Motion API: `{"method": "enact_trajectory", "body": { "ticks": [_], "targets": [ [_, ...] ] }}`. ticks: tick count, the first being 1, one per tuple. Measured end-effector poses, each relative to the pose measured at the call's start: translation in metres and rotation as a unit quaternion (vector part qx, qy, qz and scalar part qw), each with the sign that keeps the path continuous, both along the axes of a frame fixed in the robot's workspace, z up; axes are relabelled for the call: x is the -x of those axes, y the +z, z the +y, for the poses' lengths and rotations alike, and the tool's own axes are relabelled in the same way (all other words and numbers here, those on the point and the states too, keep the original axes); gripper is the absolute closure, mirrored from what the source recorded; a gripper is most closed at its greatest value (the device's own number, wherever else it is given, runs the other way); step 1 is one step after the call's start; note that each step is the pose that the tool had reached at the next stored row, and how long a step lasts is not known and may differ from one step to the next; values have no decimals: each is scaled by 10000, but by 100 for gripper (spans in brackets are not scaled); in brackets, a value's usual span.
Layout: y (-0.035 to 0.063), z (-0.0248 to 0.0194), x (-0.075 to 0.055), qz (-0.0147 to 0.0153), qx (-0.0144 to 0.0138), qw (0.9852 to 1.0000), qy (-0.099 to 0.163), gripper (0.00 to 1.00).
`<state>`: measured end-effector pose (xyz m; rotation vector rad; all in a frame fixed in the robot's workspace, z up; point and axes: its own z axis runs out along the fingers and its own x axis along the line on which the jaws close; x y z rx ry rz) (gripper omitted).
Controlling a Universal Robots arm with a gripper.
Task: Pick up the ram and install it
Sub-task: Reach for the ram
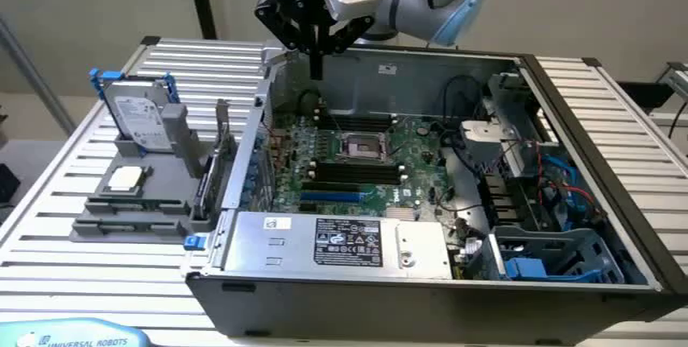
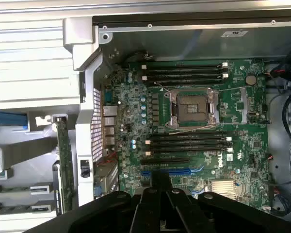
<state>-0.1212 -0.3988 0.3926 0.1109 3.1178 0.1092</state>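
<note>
The ram (image 2: 17,209) is a thin green stick seated on edge in the grey holder (image 1: 108,226) outside the open computer case; a second like it (image 2: 14,189) sits beside it. My gripper (image 1: 316,72) hangs over the case's back corner at the exterior view's left, above the motherboard (image 1: 355,162). Its fingers are shut together with nothing between them. In the wrist view the gripper (image 2: 160,177) points over the motherboard's blue slot. The long black memory slots (image 2: 189,141) beside the processor socket (image 2: 193,108) stand empty, as does another set (image 2: 184,73).
The holder also carries an upright hard drive (image 1: 140,109), a square silver chip (image 1: 127,176) and a tall upright expansion card (image 1: 221,162). The case's metal wall (image 1: 253,138) stands between holder and motherboard. The power supply (image 1: 333,238) and cables (image 1: 516,178) fill the case's front and right.
</note>
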Motion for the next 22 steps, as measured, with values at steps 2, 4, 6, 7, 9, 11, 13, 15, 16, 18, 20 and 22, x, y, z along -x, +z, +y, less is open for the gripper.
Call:
{"method": "enact_trajectory", "body": {
  "ticks": [2,4,6,7,9,11,13,15,16,18,20,22],
  "targets": [
    [0,0,0,0,-2,10000,0,89],
    [0,0,0,0,-16,10000,0,89],
    [0,0,0,0,-18,10000,0,89],
    [0,0,0,0,-19,10000,0,89],
    [0,0,0,0,-21,10000,0,89],
    [0,0,0,0,-23,10000,0,89],
    [0,0,0,0,-24,10000,0,89],
    [0,-4,2,0,-24,10000,0,89],
    [0,-10,14,0,-24,10000,0,89],
    [-2,-29,82,0,-25,10000,1,89],
    [-3,-49,171,0,-24,10000,0,89],
    [-4,-72,263,0,-24,10000,0,89]
  ]
}}
